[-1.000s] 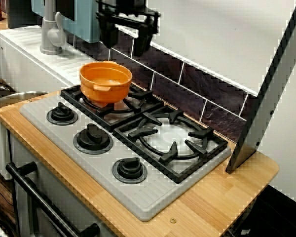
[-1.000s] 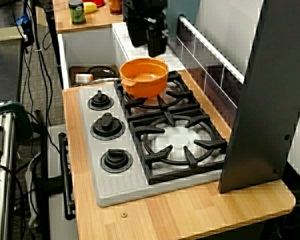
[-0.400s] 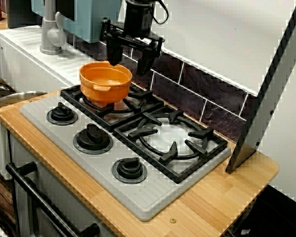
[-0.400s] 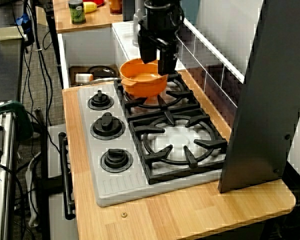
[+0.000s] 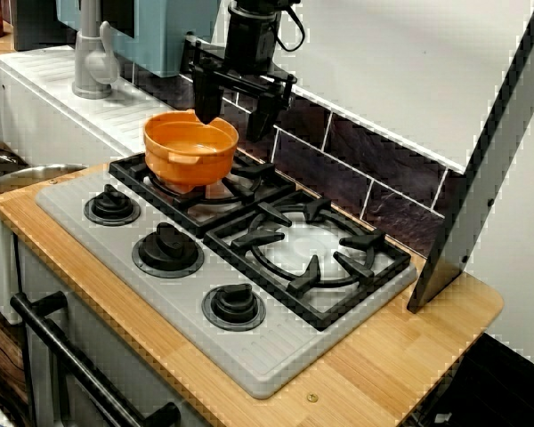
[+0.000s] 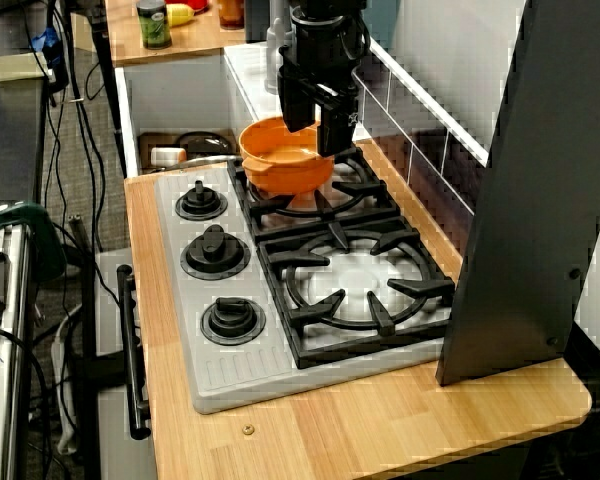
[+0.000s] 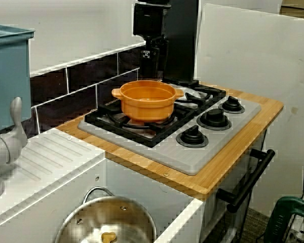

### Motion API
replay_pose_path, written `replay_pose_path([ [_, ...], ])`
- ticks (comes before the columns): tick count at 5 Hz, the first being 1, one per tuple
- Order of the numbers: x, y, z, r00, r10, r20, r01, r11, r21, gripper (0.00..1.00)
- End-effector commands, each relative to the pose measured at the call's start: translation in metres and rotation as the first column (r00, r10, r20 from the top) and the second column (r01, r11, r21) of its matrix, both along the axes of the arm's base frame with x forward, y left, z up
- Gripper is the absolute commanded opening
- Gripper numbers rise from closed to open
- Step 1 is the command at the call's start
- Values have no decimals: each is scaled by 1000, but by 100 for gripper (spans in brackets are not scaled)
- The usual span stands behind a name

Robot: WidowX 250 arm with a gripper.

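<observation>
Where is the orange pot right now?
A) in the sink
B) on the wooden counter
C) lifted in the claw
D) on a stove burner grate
D: the orange pot rests on a burner's black grate; the open gripper hangs over its far side, not gripping it.

Place: mock kitchen set up in a lab | Kitchen signs: grey gas hob with black grates (image 5: 191,298), centre; three round black knobs (image 5: 167,249); orange two-handled cooking pot (image 5: 190,147); pale wooden countertop (image 5: 400,356); dark tiled splashback (image 5: 374,165); grey metal tap (image 5: 91,53), upper left | Lab signs: loose black cables (image 6: 88,160), left edge, end-on view
</observation>
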State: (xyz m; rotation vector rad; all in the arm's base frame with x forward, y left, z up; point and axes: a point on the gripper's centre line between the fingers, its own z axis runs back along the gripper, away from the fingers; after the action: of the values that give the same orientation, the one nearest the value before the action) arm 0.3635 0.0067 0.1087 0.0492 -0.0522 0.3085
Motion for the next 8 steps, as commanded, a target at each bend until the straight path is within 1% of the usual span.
replay_pose_path([
  [1,-6,5,3,1000,-9,24,8,1000,20,100],
  [3,-6,10,-5,1000,-7,11,7,999,35,100],
  [4,-8,10,-6,1000,-6,8,6,999,35,100],
  [5,-10,11,-6,1000,0,9,-1,999,34,0],
  [7,-16,18,-6,1000,3,10,-3,999,41,0],
  [8,-19,18,-3,1000,5,15,-5,999,35,0],
])
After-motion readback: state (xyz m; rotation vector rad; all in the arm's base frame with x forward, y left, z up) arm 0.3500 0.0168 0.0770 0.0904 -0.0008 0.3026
